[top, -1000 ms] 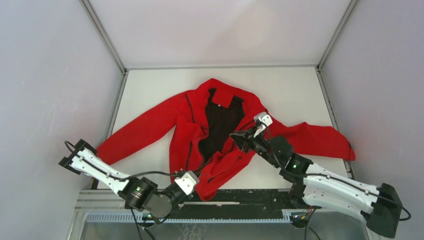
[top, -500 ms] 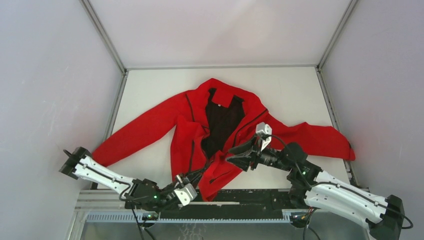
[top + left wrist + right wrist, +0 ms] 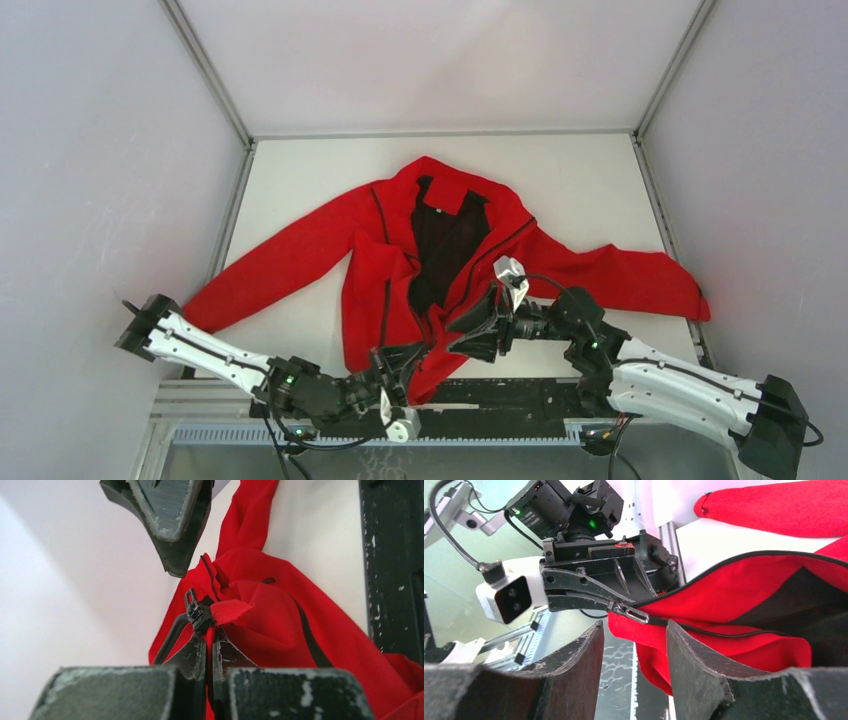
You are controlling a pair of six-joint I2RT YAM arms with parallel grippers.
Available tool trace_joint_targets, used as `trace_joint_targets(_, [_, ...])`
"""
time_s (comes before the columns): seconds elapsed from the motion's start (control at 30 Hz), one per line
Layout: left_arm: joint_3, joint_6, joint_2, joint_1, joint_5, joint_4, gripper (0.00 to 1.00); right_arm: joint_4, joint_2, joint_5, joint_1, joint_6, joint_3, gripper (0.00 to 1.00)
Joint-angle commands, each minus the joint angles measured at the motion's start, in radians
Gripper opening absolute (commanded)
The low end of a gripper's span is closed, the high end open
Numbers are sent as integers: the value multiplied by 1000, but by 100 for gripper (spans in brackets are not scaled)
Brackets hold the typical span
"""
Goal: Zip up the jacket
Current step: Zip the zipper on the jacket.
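The top camera hangs high behind the near edge and looks steeply down, taking in the whole counter (image 3: 600,180) from afar, with the jacket (image 3: 365,290) central. The left wrist camera sits close behind the left fingers (image 3: 115,690), facing roughly 3 o'clock. The right wrist camera, behind the right fingers (image 3: 574,670), faces roughly 9 o'clock. Both close views share the zipper slider (image 3: 194,611), and each shows the other arm's fingers.
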Motion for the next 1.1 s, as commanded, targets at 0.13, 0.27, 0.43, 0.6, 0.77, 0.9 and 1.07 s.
trace_joint_targets(0.13, [136, 177, 55, -5, 32, -105, 0, 124, 32, -11, 58, 96, 23, 56])
trace_joint_targets(0.27, [156, 209, 71, -15, 26, -113, 0, 103, 19, 16, 65, 117, 23, 57])
trace_joint_targets(0.43, [161, 231, 77, -33, 13, -90, 0, 63, 19, 55, 64, 128, 23, 58])
trace_joint_targets(0.6, [170, 234, 100, -37, 14, -76, 0, 101, 76, 47, 66, 166, 22, 58])
trace_joint_targets(0.77, [165, 241, 97, -38, 11, -58, 0, 141, 116, 22, 89, 186, 17, 57])
trace_joint_targets(0.9, [159, 244, 100, -37, 13, -44, 0, 167, 124, -4, 101, 205, 14, 54])
trace_joint_targets(1.07, [152, 251, 95, -38, 2, -34, 0, 188, 123, -21, 118, 223, 14, 45])
